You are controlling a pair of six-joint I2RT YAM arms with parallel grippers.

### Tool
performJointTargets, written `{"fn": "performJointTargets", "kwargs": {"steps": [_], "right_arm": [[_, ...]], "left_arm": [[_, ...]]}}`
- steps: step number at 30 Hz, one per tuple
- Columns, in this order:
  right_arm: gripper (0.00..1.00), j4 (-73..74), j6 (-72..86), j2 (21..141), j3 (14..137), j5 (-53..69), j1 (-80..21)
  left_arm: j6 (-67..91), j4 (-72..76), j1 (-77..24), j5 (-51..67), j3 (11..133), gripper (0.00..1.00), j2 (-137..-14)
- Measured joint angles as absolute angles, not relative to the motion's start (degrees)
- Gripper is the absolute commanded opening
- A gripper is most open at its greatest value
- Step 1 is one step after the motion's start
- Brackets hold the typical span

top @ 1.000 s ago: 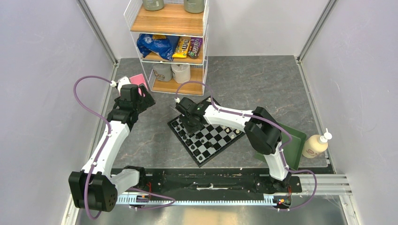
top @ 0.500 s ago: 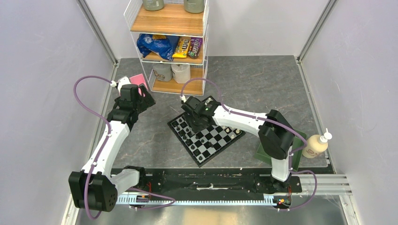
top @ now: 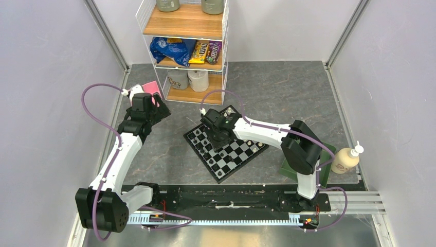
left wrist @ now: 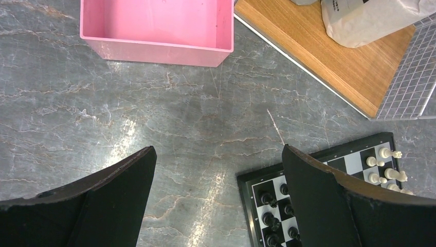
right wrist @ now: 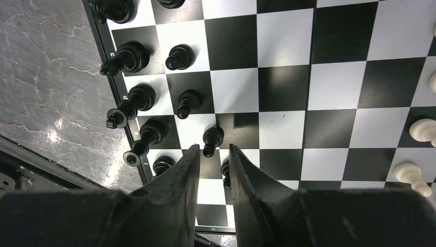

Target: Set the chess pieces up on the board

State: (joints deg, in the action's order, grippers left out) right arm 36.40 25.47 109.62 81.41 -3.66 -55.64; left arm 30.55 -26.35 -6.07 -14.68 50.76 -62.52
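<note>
one flat checked board, black-rimmed, lies askew on the grey veined worktop. the right wrist view counts about ten glossy black pieces in two files along one edge and at least two rounded cream pieces opposite. the right pincer hangs over the black group, narrowly parted around one black pawn, grip on it not discernible; the left pincer is fully released above the worktop near one pink box.

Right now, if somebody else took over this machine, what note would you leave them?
Left gripper: jaws wide, empty, over the table by the pink box.
Right gripper: jaws narrow at a black pawn; grip unclear.
Black pieces line one edge of the board, white pieces the opposite.
To do: settle that pawn, check for gaps.
</note>
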Motion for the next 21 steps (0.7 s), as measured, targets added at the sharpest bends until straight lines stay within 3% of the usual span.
{"fn": "performJointTargets", "kwargs": {"steps": [21], "right_arm": [[0.17, 35.7, 25.7, 111.5, 81.4, -1.5, -55.8]], "left_arm": [[30.5, -26.0, -6.1, -14.7, 50.6, 1.00, -62.5]]}}
